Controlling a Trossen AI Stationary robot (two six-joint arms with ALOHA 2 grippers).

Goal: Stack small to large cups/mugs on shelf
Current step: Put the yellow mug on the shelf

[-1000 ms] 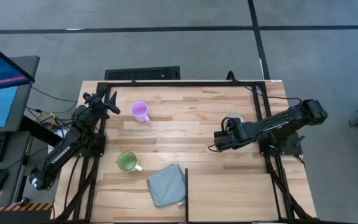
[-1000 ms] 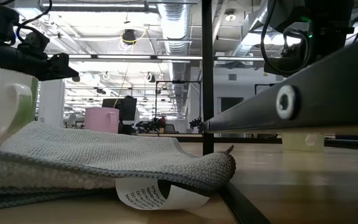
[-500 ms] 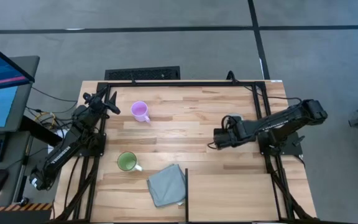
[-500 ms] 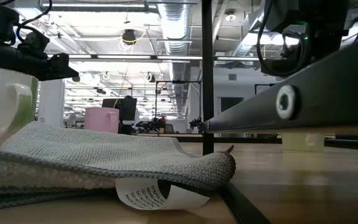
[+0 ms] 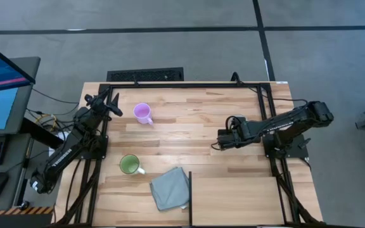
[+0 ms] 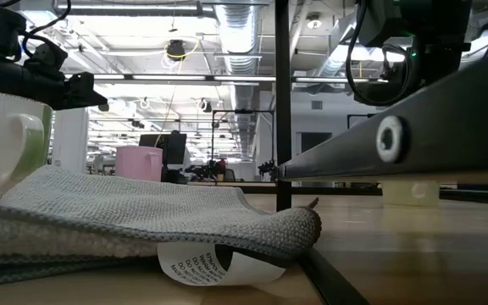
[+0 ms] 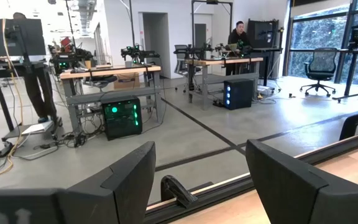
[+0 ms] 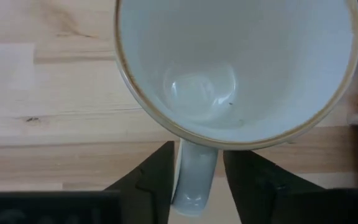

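The cream-white mug stands upright on the table's right half, low in the low view. My right gripper hangs over it, open, with one finger on each side of the mug's handle and narrow gaps between. The lilac mug stands far left, and the green mug near left. My left gripper waits open at the far-left corner, looking out into the room.
A crumpled grey cloth lies near the table's near edge, over a printed paper label. A thin black upright rises beside it. A dark slanted bar crosses the low view. Bare wood lies in the table's middle.
My right gripper has edged toward the far edge and over the cream mug, so the arm now covers more of the mug from above. The mugs and the cloth have stayed where they were.
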